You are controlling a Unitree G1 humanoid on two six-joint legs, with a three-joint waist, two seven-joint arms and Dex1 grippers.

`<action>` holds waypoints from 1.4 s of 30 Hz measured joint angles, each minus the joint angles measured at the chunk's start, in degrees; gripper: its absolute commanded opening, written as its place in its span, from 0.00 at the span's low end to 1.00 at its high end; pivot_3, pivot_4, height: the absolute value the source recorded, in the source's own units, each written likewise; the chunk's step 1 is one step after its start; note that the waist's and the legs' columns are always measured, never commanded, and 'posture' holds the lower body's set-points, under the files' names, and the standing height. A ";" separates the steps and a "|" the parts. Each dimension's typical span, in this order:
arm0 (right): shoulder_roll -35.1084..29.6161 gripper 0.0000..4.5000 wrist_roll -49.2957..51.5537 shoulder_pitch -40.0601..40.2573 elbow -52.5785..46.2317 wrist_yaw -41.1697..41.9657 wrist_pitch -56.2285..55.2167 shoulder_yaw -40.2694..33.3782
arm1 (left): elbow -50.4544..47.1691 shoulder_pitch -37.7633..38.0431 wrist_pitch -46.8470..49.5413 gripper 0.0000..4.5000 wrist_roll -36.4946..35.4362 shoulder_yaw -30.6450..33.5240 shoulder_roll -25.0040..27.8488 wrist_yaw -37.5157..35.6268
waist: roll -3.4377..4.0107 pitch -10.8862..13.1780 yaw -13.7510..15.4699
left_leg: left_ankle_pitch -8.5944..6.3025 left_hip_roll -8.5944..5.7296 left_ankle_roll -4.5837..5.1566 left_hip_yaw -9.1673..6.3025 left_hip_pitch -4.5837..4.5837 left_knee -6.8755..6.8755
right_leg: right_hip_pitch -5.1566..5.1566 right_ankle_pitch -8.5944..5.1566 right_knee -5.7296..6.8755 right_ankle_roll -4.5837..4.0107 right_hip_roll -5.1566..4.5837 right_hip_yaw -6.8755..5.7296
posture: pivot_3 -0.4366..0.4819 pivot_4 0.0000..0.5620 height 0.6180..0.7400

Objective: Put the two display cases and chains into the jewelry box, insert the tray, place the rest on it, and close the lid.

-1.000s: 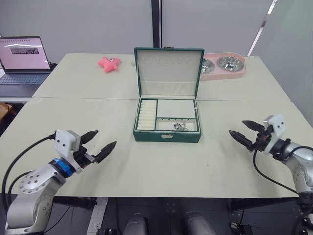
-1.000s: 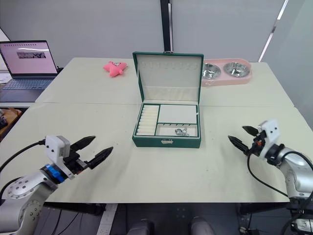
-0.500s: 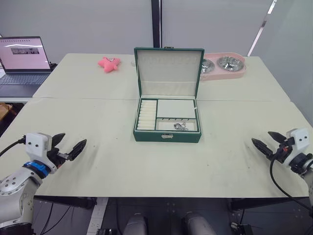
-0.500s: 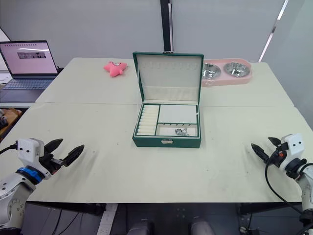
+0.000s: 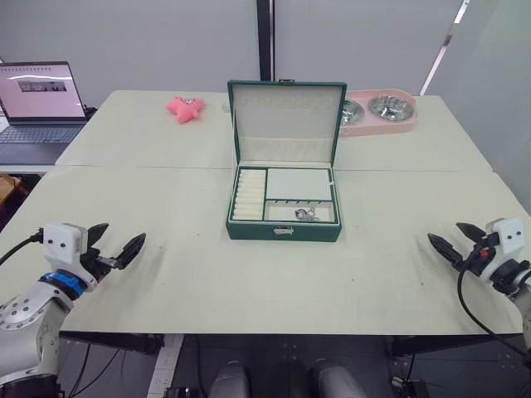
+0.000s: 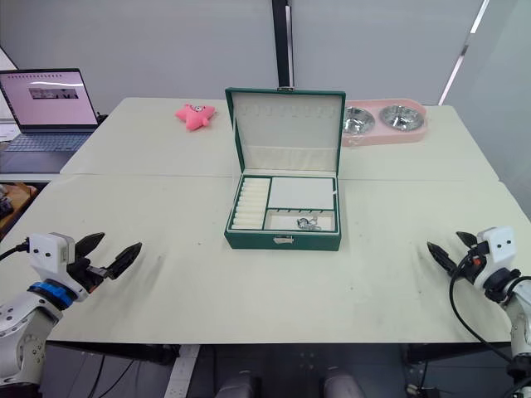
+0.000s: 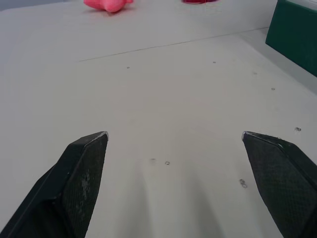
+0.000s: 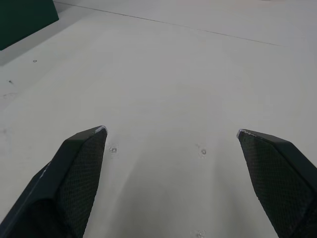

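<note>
Only closing left, by the look of it: jewelry box (image 5: 284, 207) mid-table, tray (image 5: 285, 195) seated inside with small silver pieces (image 5: 305, 215) in a front compartment, lid (image 5: 286, 110) upright. Left gripper (image 5: 113, 246) and right gripper (image 5: 454, 240) spread wide, holding nothing, well apart from the box at the near edge. Next, probably: reaching behind the lid and tipping it forward onto the clasp.

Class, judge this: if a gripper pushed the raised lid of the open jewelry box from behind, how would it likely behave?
The lid stands nearly upright on its rear hinge, so it would probably swing forward and drop shut. The jewelry box looks broad and flat-based, so it likely slides rather than tips.
</note>
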 measured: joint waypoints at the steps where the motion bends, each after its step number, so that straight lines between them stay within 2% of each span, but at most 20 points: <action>1: 0.51 0.99 0.02 -0.57 -0.61 -0.11 0.59 0.36 | -0.04 -0.58 0.58 1.00 0.00 -0.26 -0.03 -0.01 | 0.00 0.00 -0.02 | 0.00 0.00 0.00 0.00 0.01 0.00 | 0.00 0.00 0.01 0.00 0.00 0.00 | 0.48 0.27 1.00; 4: 2.72 0.86 -0.08 -3.84 -2.04 -1.13 2.02 2.76 | -0.02 -4.02 2.69 0.86 0.19 -2.45 -0.54 0.20 | 0.00 0.00 0.01 | 0.01 0.00 -0.01 -0.04 0.01 0.03 | 0.01 0.00 0.05 0.00 0.01 -0.04 | 0.48 0.27 1.00; 9: 5.45 0.47 -1.12 -8.86 -4.84 -1.93 4.84 8.51 | 0.38 -10.72 6.22 0.49 1.07 -7.03 -2.78 1.81 | 0.00 0.00 0.12 | 0.01 -0.02 -0.01 -0.04 -0.02 0.04 | 0.00 0.00 0.04 0.00 -0.02 -0.05 | 0.48 0.27 1.00; 15: 11.01 0.11 -4.69 -16.99 -3.31 -4.11 6.14 15.06 | 6.79 -19.34 6.76 0.05 4.44 -14.01 -7.84 2.76 | -0.01 -0.01 0.07 | 0.01 -0.01 -0.02 -0.05 -0.03 0.06 | -0.05 0.01 0.09 0.00 0.00 -0.08 | 0.48 0.27 1.00; 16: 11.93 0.06 -5.17 -18.01 -2.60 -4.56 6.12 15.99 | 8.04 -20.91 6.67 0.00 4.91 -14.56 -8.55 2.97 | -0.01 -0.01 0.06 | 0.02 -0.02 -0.02 -0.05 -0.05 0.07 | -0.07 0.01 0.09 0.00 -0.01 -0.08 | 0.48 0.27 1.00; 17: 12.73 0.00 -5.61 -18.91 -1.71 -4.92 6.12 16.62 | 8.93 -22.01 6.61 0.00 5.32 -15.07 -8.90 3.13 | -0.01 -0.01 0.07 | 0.02 -0.02 -0.02 -0.05 -0.04 0.08 | -0.06 0.01 0.09 0.00 -0.01 -0.08 | 0.48 0.27 1.00; 24: 16.31 0.00 -8.52 -23.62 3.55 -6.05 5.65 20.11 | 13.28 -26.68 6.23 0.00 6.95 -17.74 -13.37 3.26 | -0.01 -0.01 0.03 | 0.06 -0.03 -0.10 -0.02 -0.07 0.08 | -0.10 0.01 0.08 0.00 -0.05 -0.08 | 0.48 0.27 1.00; 32: 17.68 0.00 -9.20 -24.36 5.03 -5.06 5.49 21.04 | 12.68 -27.36 6.65 0.00 6.82 -20.07 -15.89 0.44 | -0.01 -0.01 -0.03 | 0.13 -0.03 -0.23 -0.02 -0.07 0.08 | -0.09 0.01 0.10 0.00 -0.05 -0.08 | 0.48 0.27 1.00; 42: 17.72 0.00 -8.98 -23.53 3.04 -3.41 7.76 20.90 | 10.26 -25.26 8.21 0.00 6.61 -19.70 -15.67 -1.43 | 0.00 -0.01 -0.06 | 0.13 -0.02 -0.23 -0.02 -0.07 0.07 | -0.10 0.01 0.10 0.00 -0.04 -0.07 | 0.48 0.27 1.00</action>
